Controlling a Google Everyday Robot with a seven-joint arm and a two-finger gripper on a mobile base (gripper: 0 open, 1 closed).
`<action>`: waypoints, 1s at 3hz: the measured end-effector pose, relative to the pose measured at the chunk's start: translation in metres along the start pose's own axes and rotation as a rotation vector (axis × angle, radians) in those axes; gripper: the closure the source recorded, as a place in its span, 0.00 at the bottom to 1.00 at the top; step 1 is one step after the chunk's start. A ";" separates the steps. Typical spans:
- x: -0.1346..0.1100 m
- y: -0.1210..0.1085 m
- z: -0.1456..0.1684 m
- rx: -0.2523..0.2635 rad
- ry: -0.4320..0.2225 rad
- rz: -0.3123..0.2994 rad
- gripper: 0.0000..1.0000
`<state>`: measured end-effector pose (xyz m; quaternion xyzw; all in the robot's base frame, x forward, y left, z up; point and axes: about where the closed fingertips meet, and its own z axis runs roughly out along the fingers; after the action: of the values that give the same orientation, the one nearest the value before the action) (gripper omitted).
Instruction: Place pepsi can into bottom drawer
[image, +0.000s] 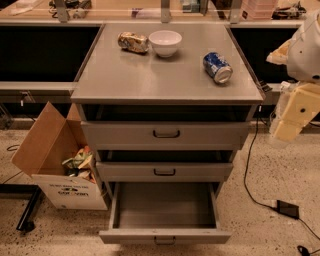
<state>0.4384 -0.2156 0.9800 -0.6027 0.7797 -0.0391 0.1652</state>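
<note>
Camera view, cylindrical pepsi can (217, 67) on cabinet top (150, 77), tool (292, 117) far right, state unclear

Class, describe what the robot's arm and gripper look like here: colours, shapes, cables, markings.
The arm, at the right edge, has a smooth, rounded white shell. Below it, the gripper is built of blocky cream-yellow parts with flat faces. No markings or cables show on either.

Warm, dim light is cast from above. A soft sheen is seen on the flat grey metal tabletop (150, 75); the deep grey bottom drawer (165, 205) is shaded inside. The cream-coloured tool (290, 120), at the right edge, is brightly lit.
</note>
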 end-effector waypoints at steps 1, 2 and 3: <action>0.000 0.000 0.000 0.000 0.000 0.000 0.00; -0.008 -0.021 0.005 0.025 -0.021 0.028 0.00; -0.011 -0.056 0.025 0.044 -0.077 0.101 0.00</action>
<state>0.5000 -0.2168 0.9731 -0.5597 0.8013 -0.0246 0.2098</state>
